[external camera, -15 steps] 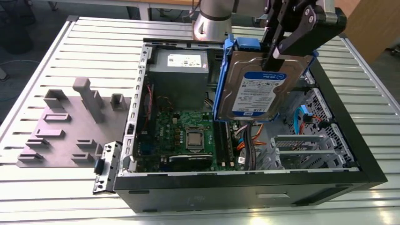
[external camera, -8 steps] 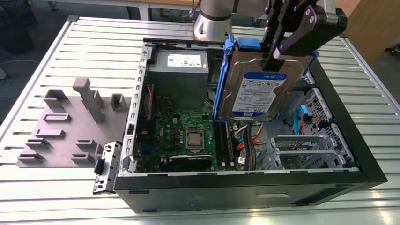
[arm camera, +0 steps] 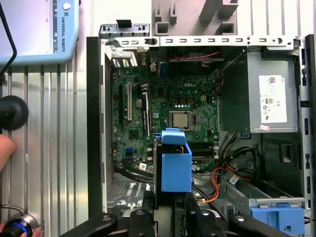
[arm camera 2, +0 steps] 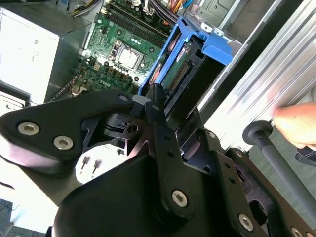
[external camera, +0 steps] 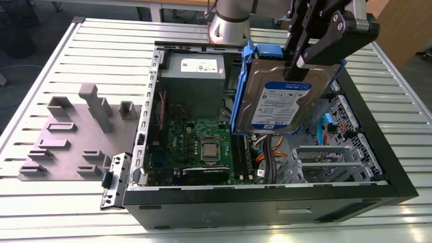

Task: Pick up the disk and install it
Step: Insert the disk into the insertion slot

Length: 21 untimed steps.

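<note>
Exterior view, starting from its left: a grey fixture plate (external camera: pixel 64 139) on the tabletop (external camera: pixel 60 207), then the open computer case (external camera: pixel 256 207) with its motherboard (external camera: pixel 202 147). Above that we've got the disk (external camera: pixel 284 101) hanging straight below the end effector (external camera: pixel 302 63), which is clamped on its top edge. Its long axis is nearly upright, label facing the camera. The metal drive cage (external camera: pixel 324 162) sits lower, toward the exterior view's right.
</note>
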Tool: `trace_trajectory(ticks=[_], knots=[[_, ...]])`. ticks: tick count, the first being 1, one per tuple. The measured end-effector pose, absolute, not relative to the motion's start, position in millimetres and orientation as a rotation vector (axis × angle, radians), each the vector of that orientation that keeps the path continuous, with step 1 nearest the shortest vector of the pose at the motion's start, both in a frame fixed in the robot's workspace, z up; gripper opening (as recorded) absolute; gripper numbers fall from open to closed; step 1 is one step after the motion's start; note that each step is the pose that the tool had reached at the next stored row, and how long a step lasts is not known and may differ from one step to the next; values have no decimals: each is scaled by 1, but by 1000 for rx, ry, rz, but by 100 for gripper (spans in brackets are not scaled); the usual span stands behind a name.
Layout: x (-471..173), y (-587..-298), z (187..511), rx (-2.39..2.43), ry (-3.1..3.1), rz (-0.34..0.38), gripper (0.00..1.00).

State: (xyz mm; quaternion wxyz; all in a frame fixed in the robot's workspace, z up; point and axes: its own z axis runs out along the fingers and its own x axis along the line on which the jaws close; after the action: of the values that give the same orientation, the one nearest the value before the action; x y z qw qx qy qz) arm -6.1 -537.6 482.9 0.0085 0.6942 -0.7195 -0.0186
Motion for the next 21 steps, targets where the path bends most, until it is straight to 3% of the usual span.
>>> trace_trajectory(ticks=[21], knots=[[1, -540, 483, 2169, -2248, -58, 35]])
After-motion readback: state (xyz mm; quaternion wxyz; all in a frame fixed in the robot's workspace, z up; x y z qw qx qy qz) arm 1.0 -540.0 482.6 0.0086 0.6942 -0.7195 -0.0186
